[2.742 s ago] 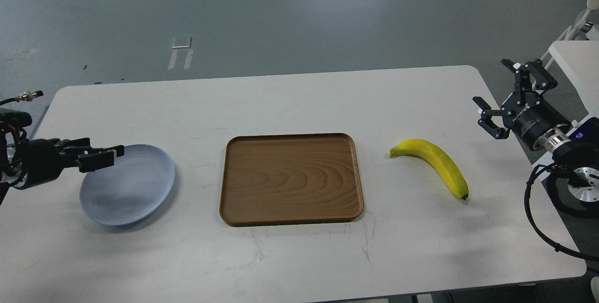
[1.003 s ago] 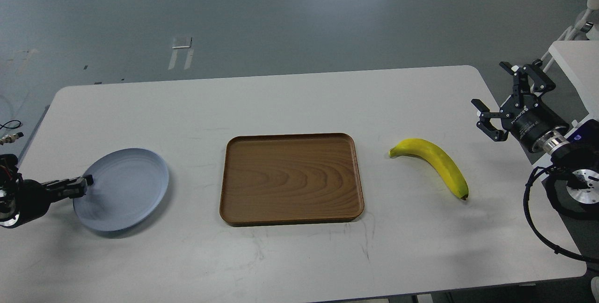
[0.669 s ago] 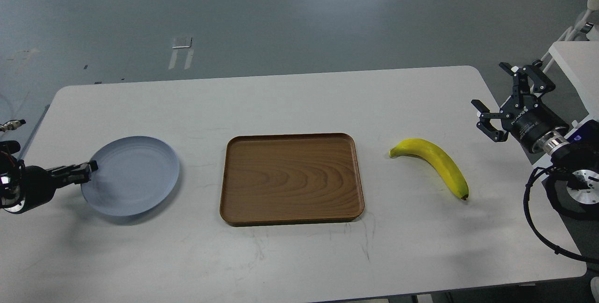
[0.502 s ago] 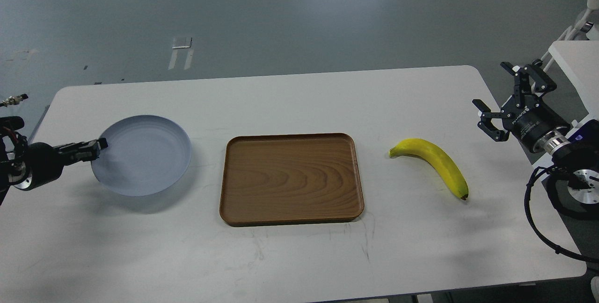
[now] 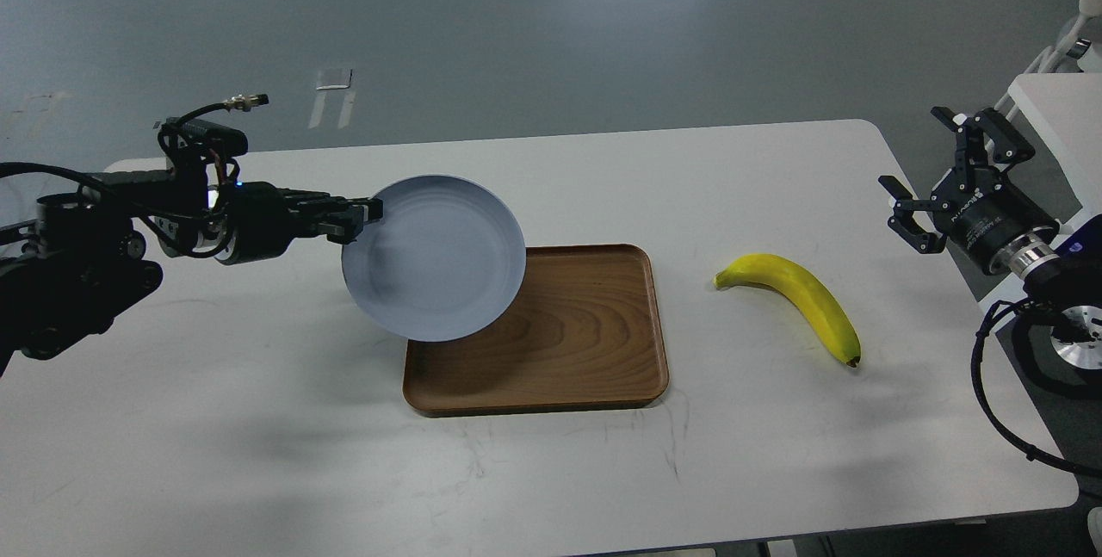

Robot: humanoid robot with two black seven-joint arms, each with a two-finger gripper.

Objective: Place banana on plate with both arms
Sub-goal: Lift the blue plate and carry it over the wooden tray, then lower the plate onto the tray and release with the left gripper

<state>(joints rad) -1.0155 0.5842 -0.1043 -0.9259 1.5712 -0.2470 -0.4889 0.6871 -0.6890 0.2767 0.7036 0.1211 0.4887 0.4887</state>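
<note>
My left gripper (image 5: 366, 214) is shut on the left rim of the pale blue-grey plate (image 5: 435, 257) and holds it in the air, tilted, over the left part of the brown wooden tray (image 5: 585, 333). The plate hides the tray's upper left corner. The yellow banana (image 5: 796, 300) lies on the white table (image 5: 551, 471) to the right of the tray, dark tip toward the front. My right gripper (image 5: 943, 174) is open and empty, off the table's right edge, up and to the right of the banana.
A second white table (image 5: 1063, 105) and a white chair stand at the far right. Black cables hang from my right arm near the table's right edge. Grey floor lies beyond the table.
My left arm has lifted the plate off the table and carried it up and to the right, from the left side to over the tray. The right gripper has shifted slightly; the banana has not moved.
</note>
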